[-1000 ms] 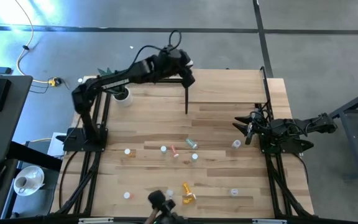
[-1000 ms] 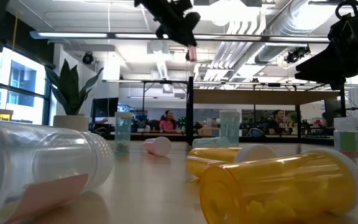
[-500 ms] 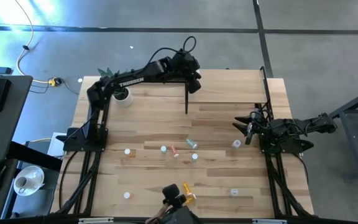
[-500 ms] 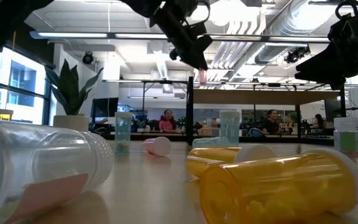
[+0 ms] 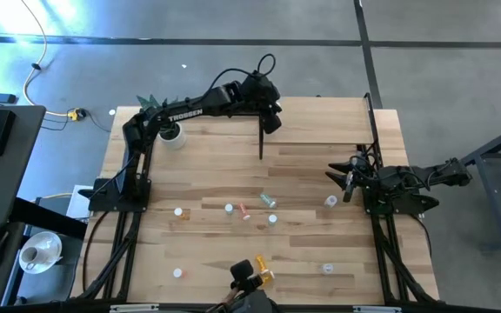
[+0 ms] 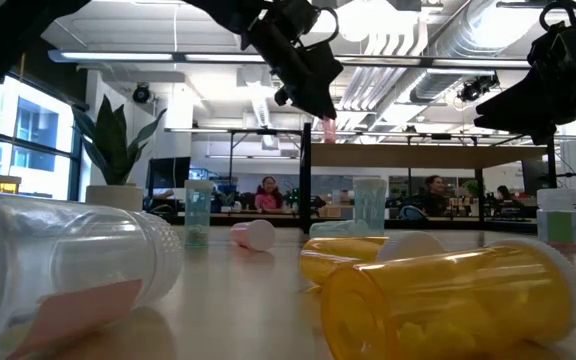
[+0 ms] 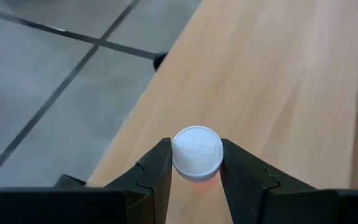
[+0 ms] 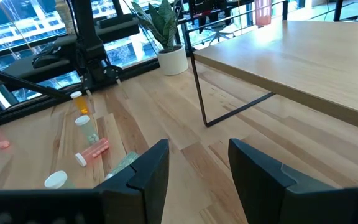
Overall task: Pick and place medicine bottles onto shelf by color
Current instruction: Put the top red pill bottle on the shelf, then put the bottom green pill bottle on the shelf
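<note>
My left gripper [image 5: 273, 120] is over the far left corner of the shelf [image 5: 324, 122], a light-wood board on a thin black frame, and is shut on a small red medicine bottle with a white cap [image 7: 197, 152]. In the low view the bottle's pink body [image 6: 326, 128] shows below the fingers, just above the shelf board [image 6: 418, 155]. My right gripper [image 5: 338, 179] waits open at the table's right side, nothing between its fingers [image 8: 197, 168]. Several more bottles lie on the near half of the table, among them a red one [image 5: 244, 211], a green one [image 5: 268, 201] and two orange ones [image 5: 262, 269]. My left gripper pinches the red bottle between its two fingers [image 7: 157, 171], one on each side just under the white cap [image 7: 197, 152]. The fingers slant down from the table's left side. The cap end faces back toward the wrist. The body [image 6: 326, 128] points down, clear of the shelf.
A potted plant [image 5: 170, 130] stands at the far left, beside the left arm. The shelf's black leg [image 5: 260, 139] drops to the table near the held bottle. A clear bottle [image 5: 330, 202] lies just in front of my right gripper. Large clear and orange bottles [image 6: 448, 300] fill the low view's foreground.
My left gripper has come down and a little toward the table's right edge, over the shelf's far left corner, tipping further downward with the red bottle still in its fingers. For the last half second it has hardly moved.
</note>
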Robot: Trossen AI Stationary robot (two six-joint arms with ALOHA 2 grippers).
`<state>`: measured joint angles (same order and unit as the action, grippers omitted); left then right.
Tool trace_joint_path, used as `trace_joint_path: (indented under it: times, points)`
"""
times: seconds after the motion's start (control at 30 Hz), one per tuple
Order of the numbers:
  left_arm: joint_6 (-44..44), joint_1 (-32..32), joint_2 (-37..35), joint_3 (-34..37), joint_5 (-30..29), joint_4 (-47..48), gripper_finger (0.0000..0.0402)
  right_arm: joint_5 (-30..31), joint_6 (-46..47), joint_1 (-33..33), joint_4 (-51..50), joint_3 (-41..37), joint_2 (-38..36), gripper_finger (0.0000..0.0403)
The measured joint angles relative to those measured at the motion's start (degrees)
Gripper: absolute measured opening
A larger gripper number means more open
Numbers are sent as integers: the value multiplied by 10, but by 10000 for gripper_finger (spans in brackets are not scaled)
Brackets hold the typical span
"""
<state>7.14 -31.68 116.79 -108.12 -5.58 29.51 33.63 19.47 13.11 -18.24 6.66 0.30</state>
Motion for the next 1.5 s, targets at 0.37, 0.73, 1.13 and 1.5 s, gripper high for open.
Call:
trace_joint_path:
  times: [0.37, 0.73, 1.13, 1.5]
  points:
    - [5, 2, 28, 0, -28, -30, 108, 0, 0, 0, 0, 0, 0, 158]
    - [-9, -6, 28, 0, -65, -23, 108, 0, 0, 0, 0, 0, 0, 158]
    - [-22, -5, 29, 1, -49, -24, 144, 0, 0, 0, 0, 0, 0, 158]
    - [-20, -7, 13, -2, -73, -38, 187, 0, 0, 0, 0, 0, 0, 158]
